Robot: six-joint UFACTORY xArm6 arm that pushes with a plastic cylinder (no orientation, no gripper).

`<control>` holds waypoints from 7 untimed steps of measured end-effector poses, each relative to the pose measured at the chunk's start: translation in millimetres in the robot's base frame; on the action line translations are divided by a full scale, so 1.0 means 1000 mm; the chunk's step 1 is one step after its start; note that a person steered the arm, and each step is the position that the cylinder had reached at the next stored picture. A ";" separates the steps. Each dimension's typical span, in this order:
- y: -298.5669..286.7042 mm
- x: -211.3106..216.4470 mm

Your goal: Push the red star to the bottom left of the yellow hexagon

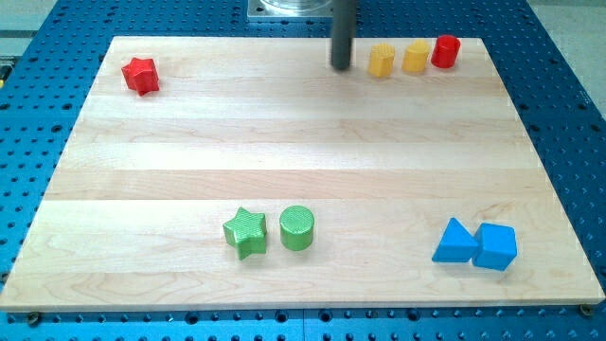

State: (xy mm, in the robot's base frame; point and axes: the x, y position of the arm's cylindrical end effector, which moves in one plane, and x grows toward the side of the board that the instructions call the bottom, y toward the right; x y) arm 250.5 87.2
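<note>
Red star [140, 75]: near the board's top-left corner, alone, well apart from every other block.
Yellow hexagon [382, 60]: at the view's top, right of centre, just beside a second yellow block [416, 57] (its shape is hard to make out).
My tip [341, 66]: a bare rod with nothing to open or close, standing just left of the yellow hexagon, touching no block.
In the way: bare wooden board [189, 170] lies between star and hexagon.
Red cylinder [445, 51]: just right of the second yellow block, not touching it.
Green star [245, 233] and green cylinder [296, 227]: side by side, bottom centre.
Blue blocks: a triangle [455, 242] and a cube [495, 246], touching, bottom right.
Count: two red, two yellow, two green, two blue.
</note>
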 end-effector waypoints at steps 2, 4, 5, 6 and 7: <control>-0.020 0.022; -0.246 0.148; -0.356 0.153; -0.392 0.113; -0.385 0.066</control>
State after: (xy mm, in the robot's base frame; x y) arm 316.3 -297.7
